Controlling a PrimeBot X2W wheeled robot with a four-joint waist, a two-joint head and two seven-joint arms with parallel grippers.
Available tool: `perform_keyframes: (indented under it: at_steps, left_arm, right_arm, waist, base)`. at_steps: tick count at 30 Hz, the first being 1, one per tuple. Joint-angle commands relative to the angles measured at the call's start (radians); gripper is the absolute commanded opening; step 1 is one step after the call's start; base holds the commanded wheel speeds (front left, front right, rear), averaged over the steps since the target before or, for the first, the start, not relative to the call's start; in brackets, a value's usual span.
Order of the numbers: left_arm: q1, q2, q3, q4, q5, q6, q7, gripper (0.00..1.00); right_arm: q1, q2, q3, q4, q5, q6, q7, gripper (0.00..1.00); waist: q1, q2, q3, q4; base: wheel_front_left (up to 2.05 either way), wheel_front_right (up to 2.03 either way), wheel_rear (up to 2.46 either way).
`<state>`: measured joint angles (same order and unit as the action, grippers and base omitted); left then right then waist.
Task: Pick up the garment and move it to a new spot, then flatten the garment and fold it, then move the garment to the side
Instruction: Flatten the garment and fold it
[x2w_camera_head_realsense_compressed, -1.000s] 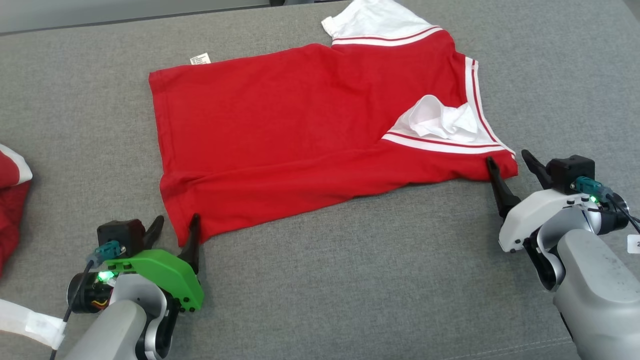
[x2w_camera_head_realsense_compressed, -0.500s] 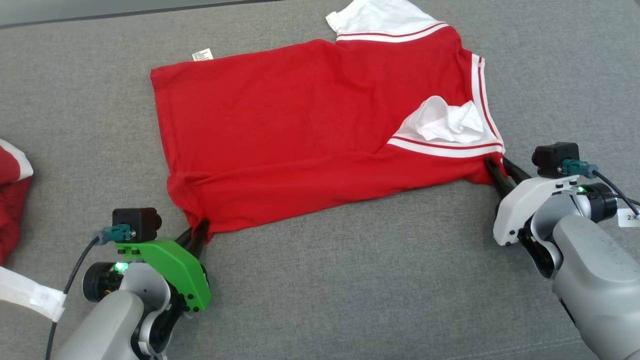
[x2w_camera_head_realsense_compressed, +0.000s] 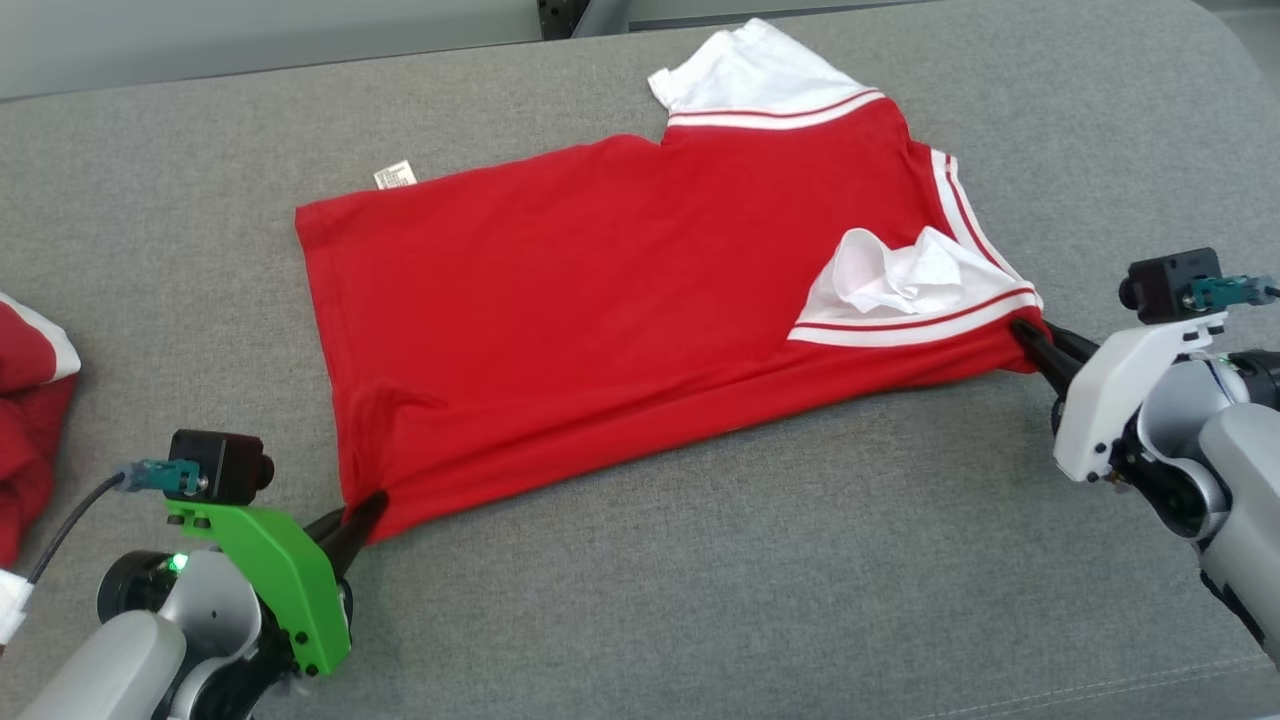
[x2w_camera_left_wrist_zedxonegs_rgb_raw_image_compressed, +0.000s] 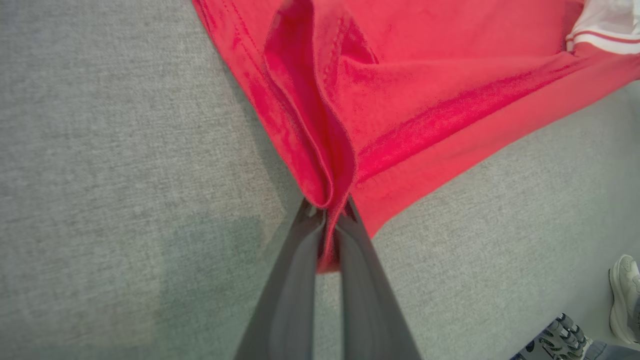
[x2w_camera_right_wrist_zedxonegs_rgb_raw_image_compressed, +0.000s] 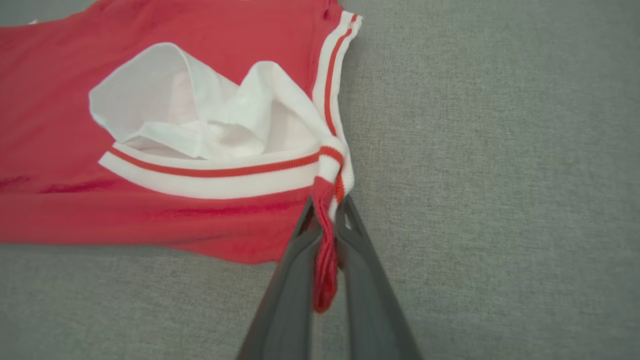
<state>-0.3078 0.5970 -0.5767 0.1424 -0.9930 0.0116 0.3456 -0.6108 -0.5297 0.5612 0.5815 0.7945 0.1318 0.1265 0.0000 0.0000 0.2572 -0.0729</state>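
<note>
Red garment (x2w_camera_head_realsense_compressed: 600, 320) with white striped trim spread flat on grey cushion (x2w_camera_head_realsense_compressed: 700, 560), left gripper (x2w_camera_head_realsense_compressed: 372, 500) clamped on its near-left hem corner, right gripper (x2w_camera_head_realsense_compressed: 1022, 328) pinching its near-right striped corner, white sleeve (x2w_camera_head_realsense_compressed: 890, 275) bunched, possibly inside out, second red cloth (x2w_camera_head_realsense_compressed: 30, 400) at left edge

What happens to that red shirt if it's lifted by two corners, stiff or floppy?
Probably floppy: the red shirt with white striped sleeves bunches into folds where the left gripper pinches it. Lifted, it would likely sag between that and the right gripper.
</note>
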Motion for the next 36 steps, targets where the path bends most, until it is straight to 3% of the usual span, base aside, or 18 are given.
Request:
perform_keyframes:
  at_steps: [1,5,9,17,18,19,20,21,30,36]
  left_arm:
    - [0.038,0.028,0.013,-0.037,-0.016,0.013,0.015,0.0]
    - [0.129,0.068,0.024,-0.147,-0.047,0.047,0.019,0.0]
    - [0.226,0.096,0.025,-0.23,-0.037,0.09,-0.004,0.0]
    - [0.302,0.094,0.021,-0.278,-0.021,0.136,-0.045,0.0]
    - [0.297,0.085,0.018,-0.279,-0.015,0.143,-0.05,0.0]
    - [0.293,0.077,0.022,-0.279,-0.014,0.149,-0.061,0.0]
    - [0.291,0.07,0.026,-0.279,-0.013,0.153,-0.066,0.29]
    - [0.289,0.071,0.023,-0.281,-0.004,0.156,-0.066,1.0]
    - [0.242,0.124,0.064,-0.368,0.031,0.193,-0.066,1.0]
    - [0.052,0.136,0.116,-0.372,0.061,0.206,-0.026,1.0]
  right_arm:
    - [0.038,-0.037,-0.002,-0.031,0.029,-0.002,0.027,0.0]
    - [0.125,-0.109,-0.018,-0.135,0.07,-0.002,0.076,0.0]
    - [0.231,-0.141,-0.062,-0.219,0.08,-0.002,0.085,0.0]
    - [0.358,-0.095,-0.156,-0.267,0.047,-0.002,0.073,0.0]
    - [0.373,-0.076,-0.172,-0.272,0.024,-0.002,0.071,0.12]
    - [0.379,-0.067,-0.178,-0.277,0.012,-0.002,0.071,0.47]
    - [0.384,-0.061,-0.184,-0.283,0.001,-0.002,0.07,0.99]
    - [0.387,-0.055,-0.192,-0.288,-0.007,-0.002,0.075,1.0]
    - [0.34,-0.081,-0.293,-0.411,-0.04,-0.002,0.161,1.0]
    - [0.142,-0.099,-0.366,-0.485,-0.118,-0.001,0.253,1.0]
  waist:
    - [0.0,0.0,-0.013,-0.005]
    - [0.0,0.0,-0.019,-0.009]
    - [0.0,0.0,-0.009,-0.016]
    - [0.0,0.0,0.021,-0.013]
    - [0.0,0.0,0.026,-0.01]
    - [0.0,0.0,0.027,-0.009]
    - [0.0,0.0,0.029,-0.009]
    - [0.0,0.0,0.03,-0.009]
    - [0.0,0.0,0.072,0.004]
    - [0.0,0.0,0.187,0.036]
  base:
    - [0.0,0.0,0.0]
    - [0.0,0.0,0.0]
    - [0.0,0.0,0.0]
    - [0.0,0.0,0.0]
    - [0.0,0.0,0.0]
    - [0.0,0.0,0.0]
    - [0.0,0.0,0.0]
    - [0.0,0.0,0.0]
    - [0.0,0.0,0.0]
    - [0.0,0.0,0.0]
